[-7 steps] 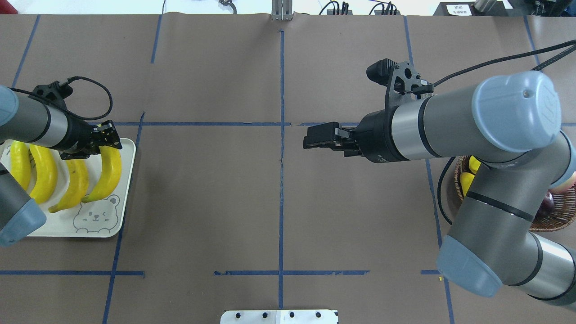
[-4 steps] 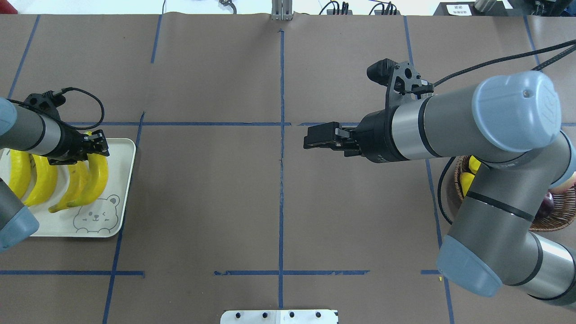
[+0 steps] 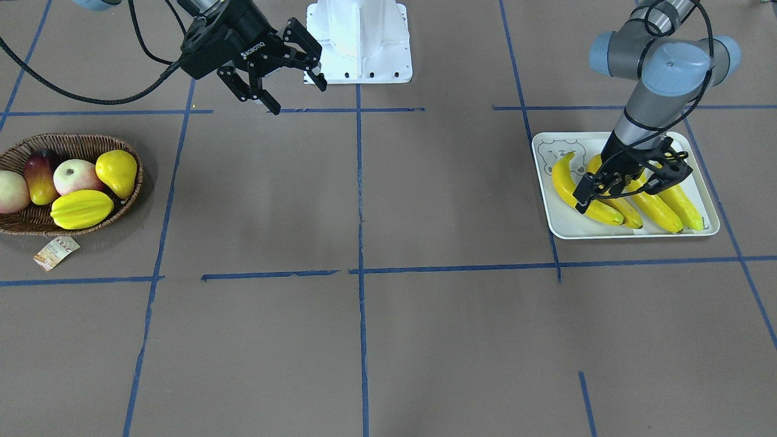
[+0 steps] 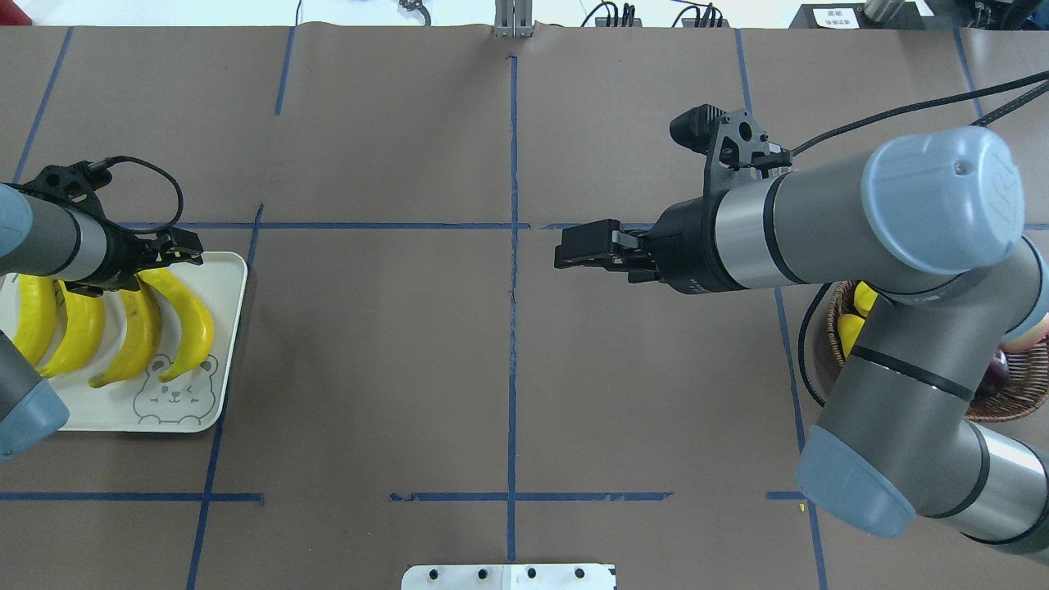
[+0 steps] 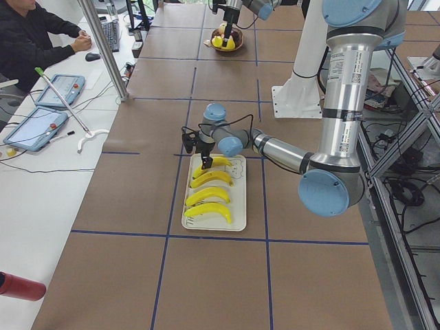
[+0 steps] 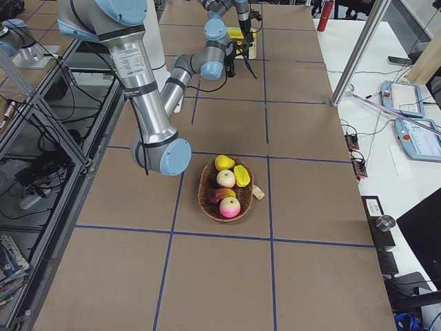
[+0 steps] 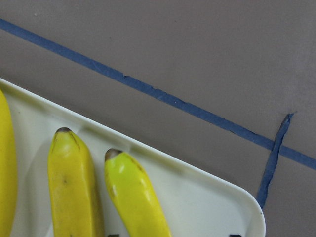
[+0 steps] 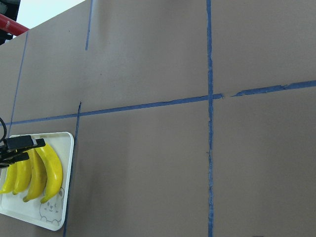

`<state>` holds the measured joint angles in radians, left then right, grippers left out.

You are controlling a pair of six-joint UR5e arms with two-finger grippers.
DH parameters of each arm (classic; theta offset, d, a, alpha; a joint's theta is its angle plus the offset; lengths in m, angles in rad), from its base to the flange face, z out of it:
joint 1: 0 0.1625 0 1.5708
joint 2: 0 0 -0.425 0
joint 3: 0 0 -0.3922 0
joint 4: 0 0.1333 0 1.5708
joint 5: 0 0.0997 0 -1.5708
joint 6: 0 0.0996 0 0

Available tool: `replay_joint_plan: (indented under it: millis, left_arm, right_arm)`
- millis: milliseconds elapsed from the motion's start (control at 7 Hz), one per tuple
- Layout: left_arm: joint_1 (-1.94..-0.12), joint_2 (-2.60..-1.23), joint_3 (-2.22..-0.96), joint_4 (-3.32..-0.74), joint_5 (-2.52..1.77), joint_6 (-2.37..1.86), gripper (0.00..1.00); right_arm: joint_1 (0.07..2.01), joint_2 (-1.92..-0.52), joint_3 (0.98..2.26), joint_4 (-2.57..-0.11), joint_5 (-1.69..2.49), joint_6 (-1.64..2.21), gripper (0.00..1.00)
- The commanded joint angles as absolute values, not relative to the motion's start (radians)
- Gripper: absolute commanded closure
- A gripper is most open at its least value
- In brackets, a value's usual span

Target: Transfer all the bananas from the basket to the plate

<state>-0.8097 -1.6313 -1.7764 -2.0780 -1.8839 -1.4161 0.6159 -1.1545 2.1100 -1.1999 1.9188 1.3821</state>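
Note:
Four bananas lie side by side on the plate, which also shows in the front-facing view. The rightmost banana has its tip over the bear drawing. My left gripper is open and hangs just above the far ends of the bananas, holding nothing. Two banana tips show in the left wrist view. My right gripper is open and empty above mid-table, far from the basket. No banana shows in the basket.
The basket holds apples, a yellow pear and a starfruit, with a paper tag beside it. In the overhead view my right arm hides most of the basket.
My left gripper has moved left and back over the plate and let go of the rightmost banana, which now lies flat. The right arm has barely moved.

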Motion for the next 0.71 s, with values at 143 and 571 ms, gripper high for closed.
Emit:
replay_joint_plan:
  millis: [143,571]
  left_arm:
    - [-0.949,-1.632,-1.856,-2.072,-2.081,-1.311,0.0]
    - [-1.151,-1.631,-1.85,-1.843,-2.125,-0.719,0.0]
  right_arm:
    - [0.733,-1.183,2.149,-1.35,1.966,1.257,0.0]
    - [0.871,-1.218,2.139,-1.696,1.964,0.802,0.0]
